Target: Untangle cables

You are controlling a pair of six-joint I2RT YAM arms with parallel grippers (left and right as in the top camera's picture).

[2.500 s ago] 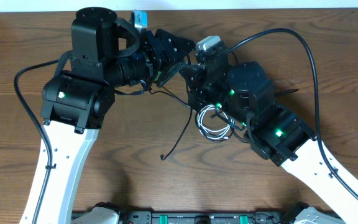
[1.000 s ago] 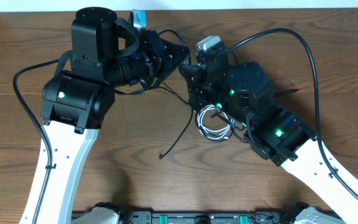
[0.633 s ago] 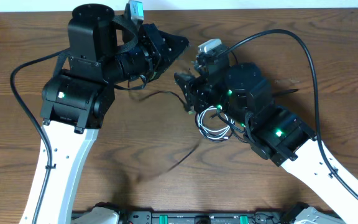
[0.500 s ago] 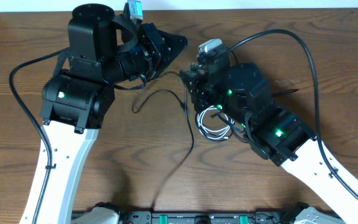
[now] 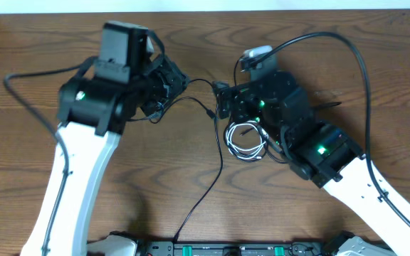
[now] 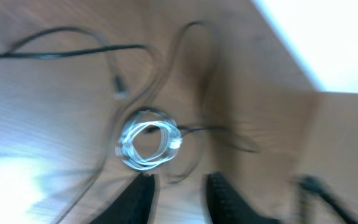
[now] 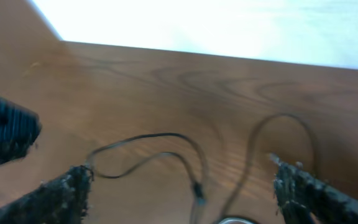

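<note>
A small white cable coil (image 5: pixel 246 141) lies on the wood just below my right gripper (image 5: pixel 223 99); it also shows in the blurred left wrist view as the white coil (image 6: pixel 149 138), just beyond my left gripper (image 6: pixel 180 180). One thin black cable (image 5: pixel 218 163) loops between the two grippers and runs toward the table's front edge. My left gripper (image 5: pixel 179 80) has its jaws apart with only wood between them. My right gripper (image 7: pixel 180 169) stands wide open above a black cable (image 7: pixel 194 180) that lies loose on the table, its plug pointing down.
Thick black arm cables arch over the table at the left (image 5: pixel 20 85) and the right (image 5: pixel 358 78). The table's far edge (image 7: pixel 229 56) meets a white surface. A dark equipment rail (image 5: pixel 226 249) runs along the front edge.
The right gripper has opened. The black cable that was stretched between the grippers has dropped and now trails to the front edge. The left arm has swung back to the left.
</note>
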